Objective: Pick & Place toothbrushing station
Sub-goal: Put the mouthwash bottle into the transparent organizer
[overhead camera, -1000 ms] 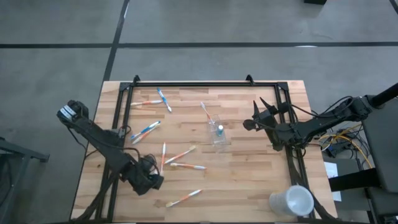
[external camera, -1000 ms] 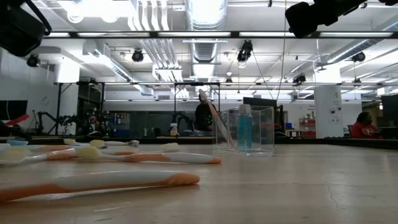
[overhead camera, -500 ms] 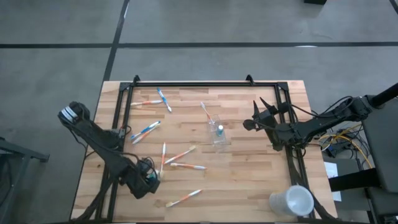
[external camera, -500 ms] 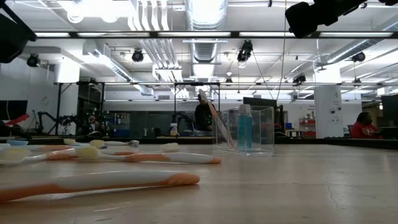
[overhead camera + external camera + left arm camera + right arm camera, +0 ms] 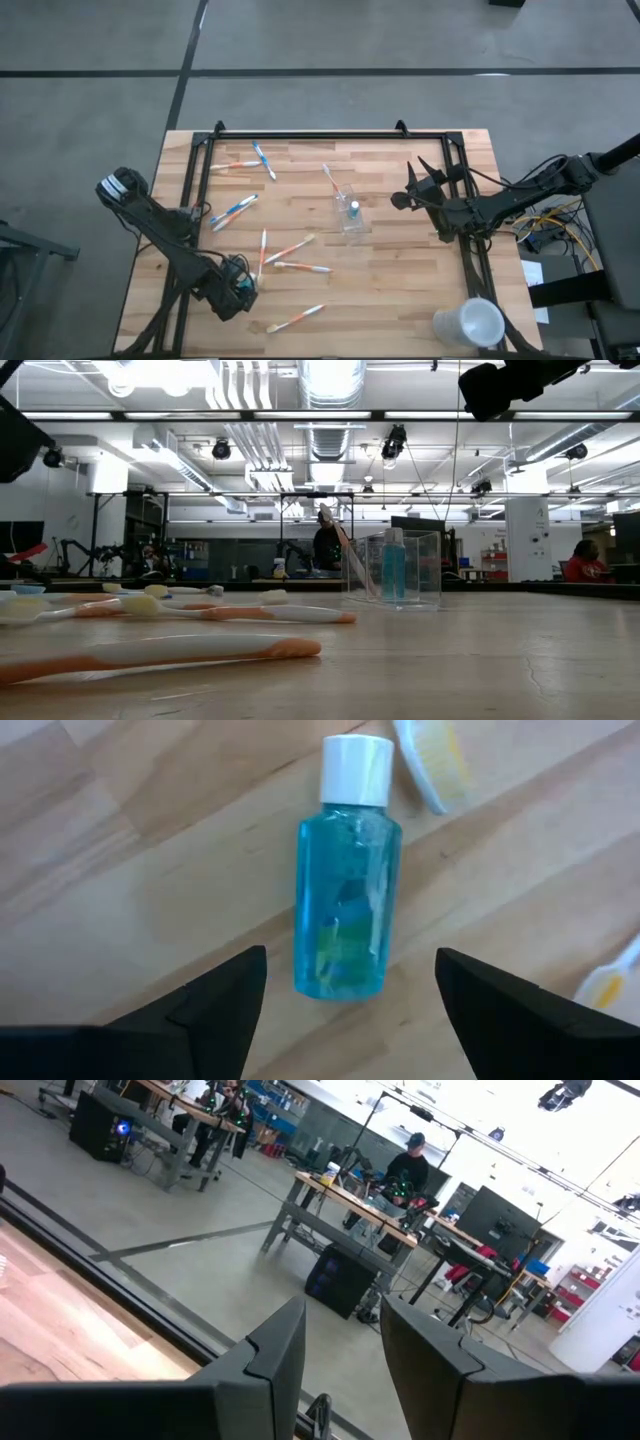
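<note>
Toothbrushes (image 5: pixel 285 249) lay scattered across the counter (image 5: pixel 400 290) from above, the clear cup (image 5: pixel 351 215) mid-counter; the left hand (image 5: pixel 238 288) hung near the front left corner, the right hand (image 5: pixel 402 199) well right of the cup, by the right-hand rail. At counter level, the cup (image 5: pixel 395 568) held a blue tube (image 5: pixel 393 565). Left wrist: fingers (image 5: pixel 215 995) spread wide, empty, over a lying blue bottle (image 5: pixel 347 895). Right wrist: fingers (image 5: pixel 270 1355) narrowly parted, empty.

Both arms are dark, near-black jointed links. The left arm (image 5: pixel 165 228) carries a pale grey-white cap at its outer joint. The right arm (image 5: pixel 500 205) trails black cables. The left gripper's matte black fingers (image 5: pixel 215 995) are broad with angular, bevelled tips.
</note>
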Controlling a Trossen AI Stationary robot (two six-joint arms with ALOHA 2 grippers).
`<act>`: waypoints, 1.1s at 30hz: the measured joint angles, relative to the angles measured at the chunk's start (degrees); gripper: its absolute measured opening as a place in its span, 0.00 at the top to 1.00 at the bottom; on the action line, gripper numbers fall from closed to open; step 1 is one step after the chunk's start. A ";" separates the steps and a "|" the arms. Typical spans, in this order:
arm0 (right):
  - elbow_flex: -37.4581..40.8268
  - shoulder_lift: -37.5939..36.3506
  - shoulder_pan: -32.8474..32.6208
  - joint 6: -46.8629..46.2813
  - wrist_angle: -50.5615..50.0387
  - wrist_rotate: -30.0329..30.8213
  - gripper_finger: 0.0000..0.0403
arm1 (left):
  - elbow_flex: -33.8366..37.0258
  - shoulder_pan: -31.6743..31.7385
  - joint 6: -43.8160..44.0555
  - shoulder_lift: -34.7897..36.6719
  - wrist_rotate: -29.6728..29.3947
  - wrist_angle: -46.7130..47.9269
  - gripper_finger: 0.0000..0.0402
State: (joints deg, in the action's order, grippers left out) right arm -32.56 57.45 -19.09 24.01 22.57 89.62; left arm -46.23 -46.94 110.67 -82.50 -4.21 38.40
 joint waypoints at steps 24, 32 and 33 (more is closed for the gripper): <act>0.00 0.00 0.01 -0.02 -0.02 -0.02 0.69 | 5.33 0.02 2.10 -0.06 0.37 -12.95 0.27; 0.00 0.00 0.01 -0.02 -0.02 -0.01 0.69 | 5.33 0.04 2.54 -0.04 0.39 -14.15 0.27; 0.00 0.00 0.01 -0.01 -0.02 -0.02 0.69 | 5.33 0.04 2.54 -0.04 0.39 -14.13 0.27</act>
State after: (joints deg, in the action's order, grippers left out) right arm -32.56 57.45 -19.08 24.00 22.55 89.61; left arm -40.91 -46.89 113.21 -82.54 -3.81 24.27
